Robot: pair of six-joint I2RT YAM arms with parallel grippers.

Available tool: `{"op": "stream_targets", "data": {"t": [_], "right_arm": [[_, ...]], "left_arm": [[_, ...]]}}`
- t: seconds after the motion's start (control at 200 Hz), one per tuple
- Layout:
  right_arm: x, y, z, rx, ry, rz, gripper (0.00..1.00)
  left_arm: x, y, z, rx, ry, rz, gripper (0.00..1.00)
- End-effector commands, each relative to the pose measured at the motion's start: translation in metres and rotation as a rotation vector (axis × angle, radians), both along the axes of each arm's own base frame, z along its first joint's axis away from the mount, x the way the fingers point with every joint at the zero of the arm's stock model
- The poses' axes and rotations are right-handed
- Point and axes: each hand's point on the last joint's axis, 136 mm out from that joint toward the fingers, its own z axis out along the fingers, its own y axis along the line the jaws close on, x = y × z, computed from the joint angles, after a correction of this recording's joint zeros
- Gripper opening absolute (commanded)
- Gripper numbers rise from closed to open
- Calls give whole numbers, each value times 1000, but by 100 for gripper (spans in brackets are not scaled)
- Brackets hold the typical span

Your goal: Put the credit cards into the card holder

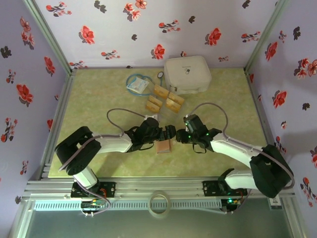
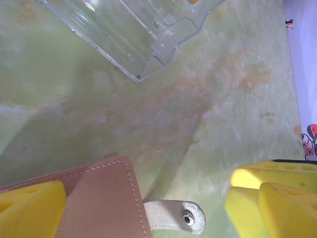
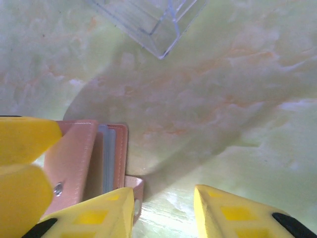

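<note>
The card holder, a reddish-brown wallet, lies on the green table between my two grippers. In the left wrist view its stitched cover sits low at the left, with a pale snap strap sticking out. My left gripper is open, its jaws wide apart either side of that corner. The right wrist view shows the holder slightly ajar with grey-blue inside. My right gripper is open beside the strap, bare table between its fingers. Several golden-tan credit cards lie farther back.
A large white rounded case stands at the back, with a blue-white packet to its left. A clear plastic box lies just beyond the holder. Flowered walls close in three sides. A tape ring sits at the near rail.
</note>
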Motion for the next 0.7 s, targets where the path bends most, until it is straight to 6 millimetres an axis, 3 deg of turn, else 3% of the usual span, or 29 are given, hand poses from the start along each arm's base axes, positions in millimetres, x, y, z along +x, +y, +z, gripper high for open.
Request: {"op": "stream_targets", "data": {"t": [0.0, 0.175, 0.42, 0.695], "right_arm": [[-7, -14, 1, -27, 3, -17, 36], [-15, -10, 20, 40, -15, 3, 35], [-28, 17, 50, 150, -34, 85, 25], [-47, 73, 69, 161, -57, 234, 18]], "left_arm": [[-2, 9, -17, 24, 23, 52, 100], [0, 10, -7, 42, 3, 38, 100], [12, 21, 18, 76, -36, 36, 100], [32, 54, 30, 95, -44, 102, 100]]}}
